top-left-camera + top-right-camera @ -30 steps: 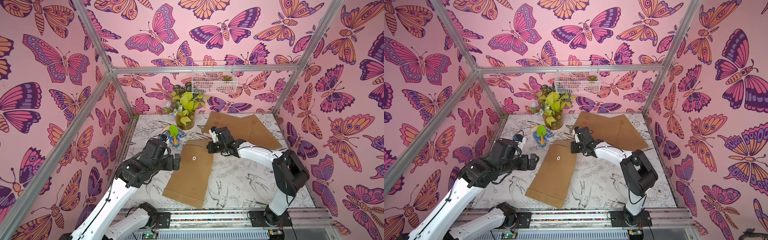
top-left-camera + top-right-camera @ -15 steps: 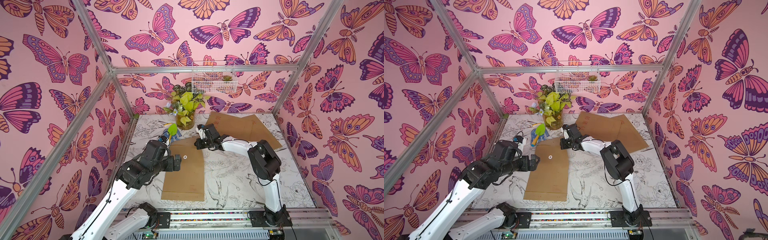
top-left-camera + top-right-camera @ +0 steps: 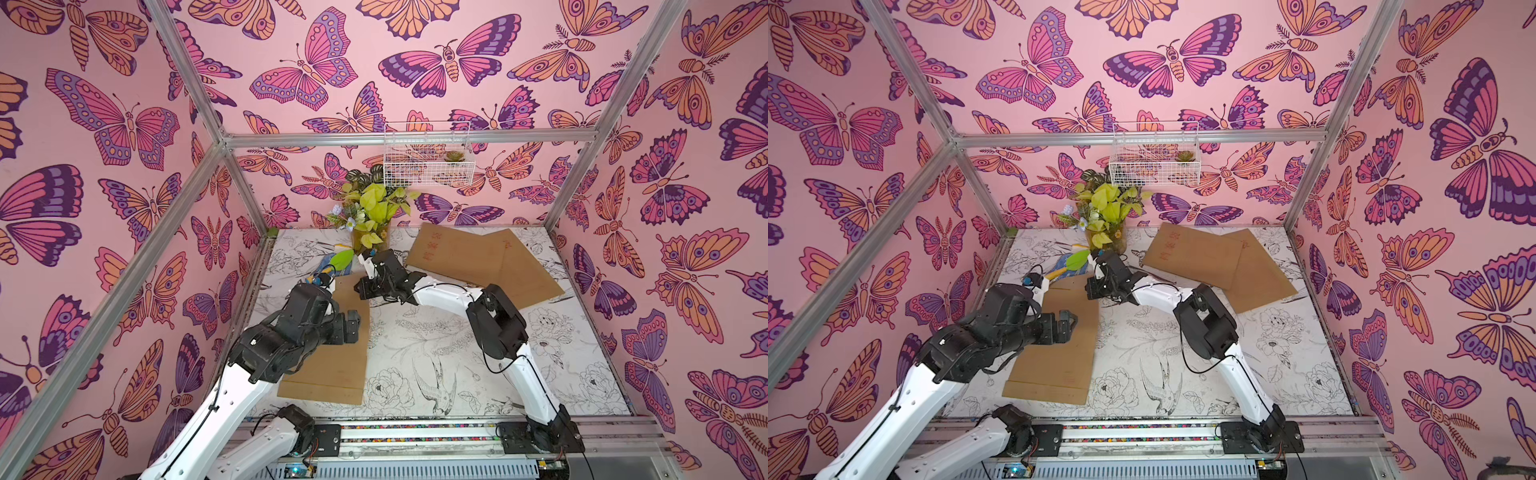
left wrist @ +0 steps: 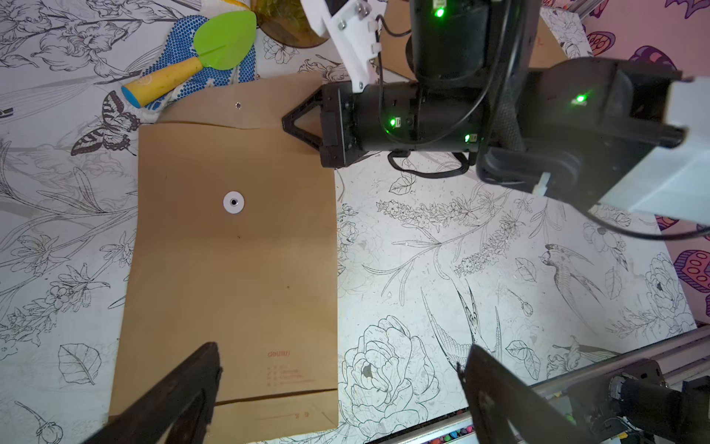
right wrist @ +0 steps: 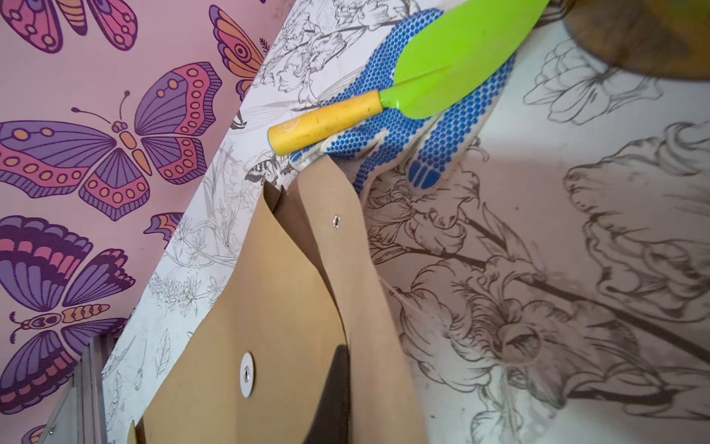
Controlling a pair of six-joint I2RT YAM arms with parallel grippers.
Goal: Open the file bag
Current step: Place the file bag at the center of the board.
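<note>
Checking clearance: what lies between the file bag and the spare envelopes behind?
The right gripper, jaws shut on the file bag; seen in both top views.

Green trowel [image 4: 199, 57], yellow handle, lies on blue-dotted glove [image 4: 173, 42] near worktop [image 3: 436, 345] far-left corner. Vase of foliage [image 3: 374, 203] at far edge. Two brown envelopes [image 3: 478, 257] overlap at far-right corner. Wire basket [image 3: 428, 174] on back wall.

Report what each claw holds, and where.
Right claw pinches the file bag at its flap-end side edge; left claw is open, holding nothing.
</note>
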